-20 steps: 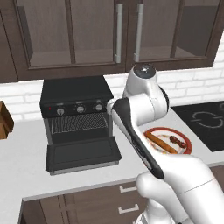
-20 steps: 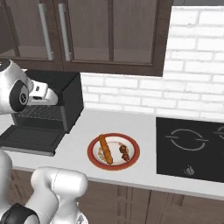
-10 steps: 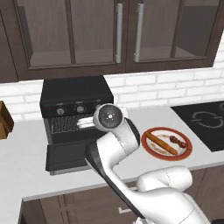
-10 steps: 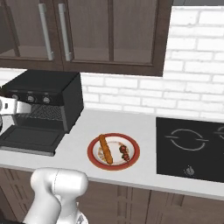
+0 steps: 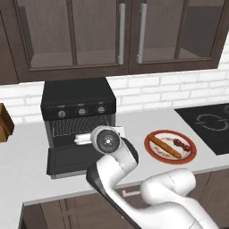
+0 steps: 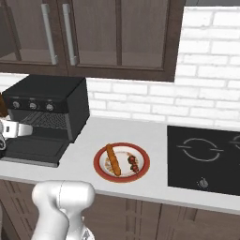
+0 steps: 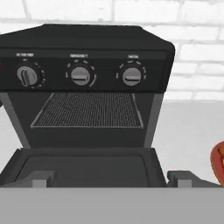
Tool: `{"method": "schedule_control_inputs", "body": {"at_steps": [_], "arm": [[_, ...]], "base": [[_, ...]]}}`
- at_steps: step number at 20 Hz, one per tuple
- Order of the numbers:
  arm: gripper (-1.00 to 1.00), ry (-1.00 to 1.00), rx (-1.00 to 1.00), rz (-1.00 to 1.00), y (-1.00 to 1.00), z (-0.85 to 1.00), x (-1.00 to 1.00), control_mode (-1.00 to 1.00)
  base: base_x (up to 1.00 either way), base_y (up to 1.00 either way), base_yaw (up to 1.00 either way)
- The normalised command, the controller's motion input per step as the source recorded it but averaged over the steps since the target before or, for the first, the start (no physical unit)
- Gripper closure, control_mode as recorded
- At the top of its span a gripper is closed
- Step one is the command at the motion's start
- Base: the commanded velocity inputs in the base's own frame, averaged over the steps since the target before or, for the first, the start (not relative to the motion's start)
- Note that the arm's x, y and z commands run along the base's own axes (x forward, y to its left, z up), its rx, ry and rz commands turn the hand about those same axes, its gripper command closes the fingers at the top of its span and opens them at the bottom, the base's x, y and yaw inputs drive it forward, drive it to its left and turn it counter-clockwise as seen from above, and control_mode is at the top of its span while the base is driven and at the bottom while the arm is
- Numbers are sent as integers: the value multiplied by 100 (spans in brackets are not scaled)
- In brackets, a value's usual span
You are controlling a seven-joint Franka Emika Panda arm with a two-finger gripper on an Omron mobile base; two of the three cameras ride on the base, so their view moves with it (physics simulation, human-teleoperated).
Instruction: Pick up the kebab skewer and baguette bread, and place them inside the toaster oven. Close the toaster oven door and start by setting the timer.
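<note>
Oven (image 7: 87, 39) rack bare, plate (image 6: 101, 165) loaded

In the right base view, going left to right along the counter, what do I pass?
Toaster oven with its door dropped open → red-rimmed plate, on which the baguette bread lies left of the kebab skewer → black cooktop.
</note>
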Motion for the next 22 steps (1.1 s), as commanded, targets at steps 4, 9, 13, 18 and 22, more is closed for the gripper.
{"method": "schedule_control_inputs", "body": {"at_steps": [4,9,13,18,22], "arm": [[-100,0,6,-2,13,-14,22,-100],[-100,0,2,0,13,-5,51,-100],[-100,0,0,-1,11,-8,56,-100],[-100,0,0,-1,7,-22,38,-100],[-100,0,0,0,24,-25,37,-100]], "base": [[0,0,0],[0,0,0],[0,0,0],[0,0,0],[0,0,0]]}}
